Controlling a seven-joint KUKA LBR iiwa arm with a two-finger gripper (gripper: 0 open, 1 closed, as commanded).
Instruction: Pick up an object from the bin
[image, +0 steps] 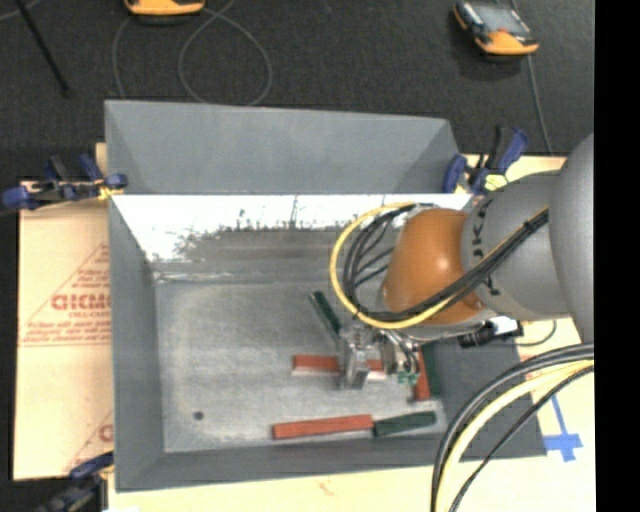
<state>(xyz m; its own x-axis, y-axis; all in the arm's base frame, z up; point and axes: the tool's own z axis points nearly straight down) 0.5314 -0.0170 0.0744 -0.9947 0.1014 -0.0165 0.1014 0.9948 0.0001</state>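
Red-brown and lying flat on the grey floor of the bin (215, 335), a short bar (312, 365) is sitting right under the gripper (356, 372) as you are looking down through the camera view. The bar's long axis is running left to right across the picture. Its left end is poking out clear of the tool and its right part is hiding behind the gripper's grey metal, so the tool is standing over the bar's right half, not its middle. Whether the jaws are open, closed or pinching that bar is not something you are being shown; the wrist's orange cover (425, 265) is crowding the spot, and it cannot be told. Neighbours are pressing in close: a dark green stick (325, 310) is slanting just above and left of the tool, and a small red piece (421, 380) is lying up-and-down in the picture just to its right. Lower down, a long red-brown bar (322, 429) is stretching along the near wall with a dark green piece (405, 424) at its right end, both apart from the tool. By this reading, your coming move is hinging on that left-to-right axis: the grip is needing to close across the short bar's narrow width, and a bite off its middle is risking a tilt as it lifts.
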